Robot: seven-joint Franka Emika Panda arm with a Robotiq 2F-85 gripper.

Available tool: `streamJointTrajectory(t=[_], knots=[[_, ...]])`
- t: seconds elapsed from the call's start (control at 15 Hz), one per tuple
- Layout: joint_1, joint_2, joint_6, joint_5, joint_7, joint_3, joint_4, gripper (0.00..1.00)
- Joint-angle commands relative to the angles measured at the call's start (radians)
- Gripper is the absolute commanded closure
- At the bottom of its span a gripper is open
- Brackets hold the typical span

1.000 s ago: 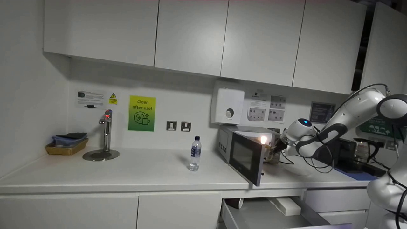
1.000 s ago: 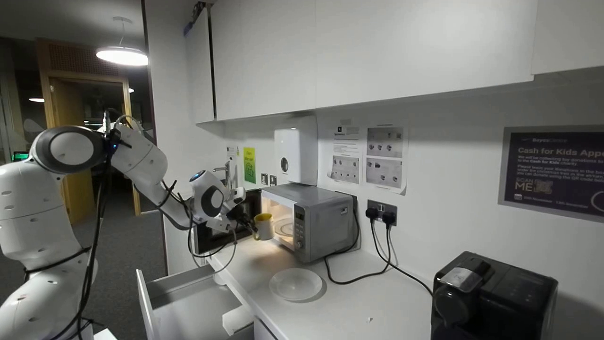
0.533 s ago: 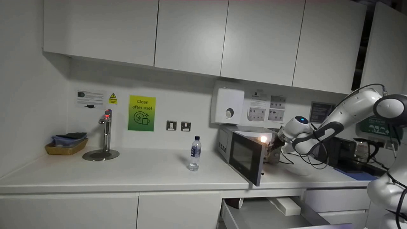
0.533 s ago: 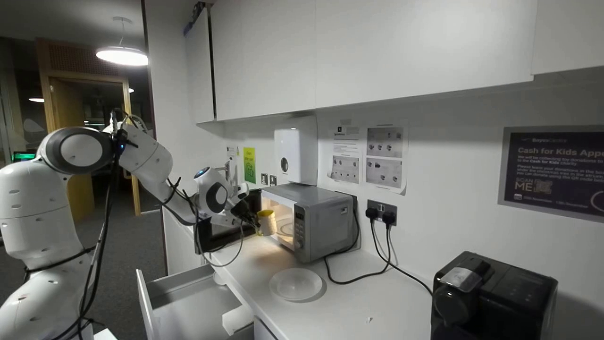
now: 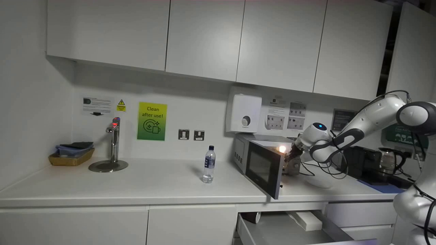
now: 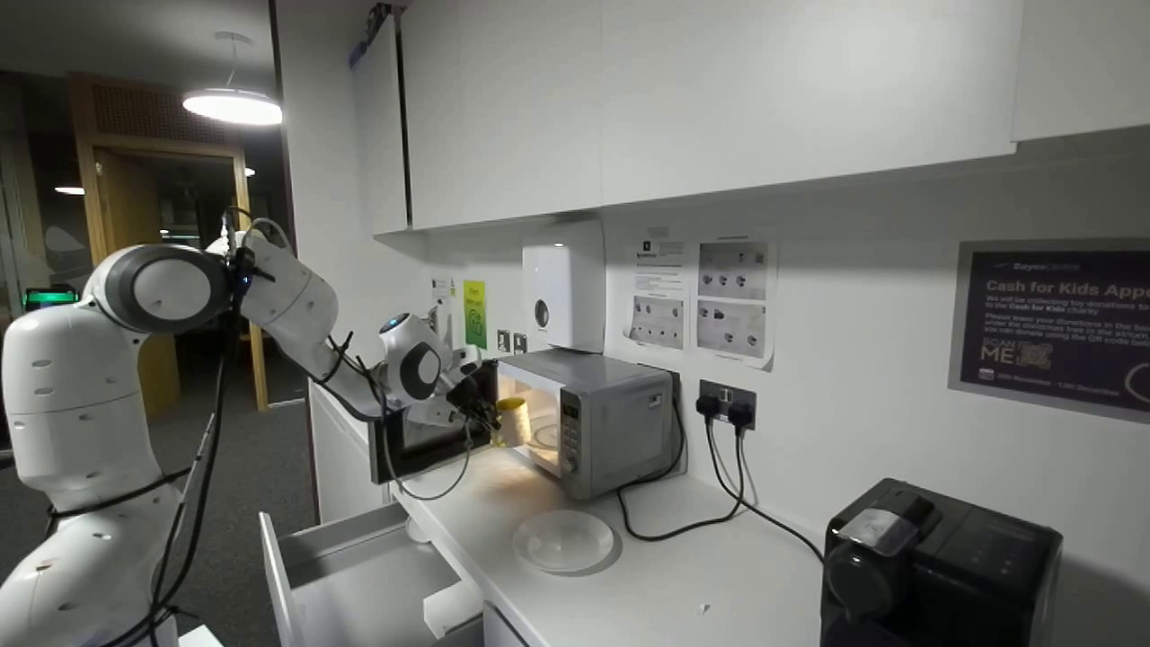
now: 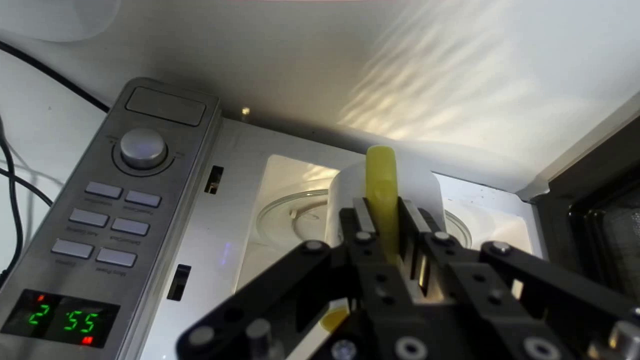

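Observation:
My gripper (image 6: 492, 417) is shut on the yellow handle (image 7: 381, 185) of a white mug with a yellow inside. The mug (image 6: 515, 424) is held off the counter, slightly tilted, in front of the lit opening of a grey microwave (image 6: 620, 436). In the wrist view the mug's white body (image 7: 347, 195) covers part of the glass turntable (image 7: 272, 220) inside. I cannot tell whether the mug is past the front edge of the opening. The microwave door (image 5: 262, 166) stands open, and in that exterior view it hides the mug and part of the gripper (image 5: 289, 156).
A white plate (image 6: 563, 539) lies on the counter by the microwave. A drawer (image 6: 359, 584) below is pulled out and holds a white box (image 5: 308, 220). A water bottle (image 5: 209, 166) stands beyond the door. A black coffee machine (image 6: 943, 566) and power cords (image 6: 674, 530) are nearby.
The arm has moved forward with the mug toward the microwave opening and a little upward. The grip on the handle stays. The door, plate and drawer have not moved.

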Motion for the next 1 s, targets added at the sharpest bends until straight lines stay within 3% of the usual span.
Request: streamJointTrajectory(t=[0.0,0.93], knots=[[0.003,0.041,-0.02,0.04,-0.061,0.002,0.068,0.96],[0.001,0.185,-0.107,0.057,-0.136,0.023,0.241,0.96]])
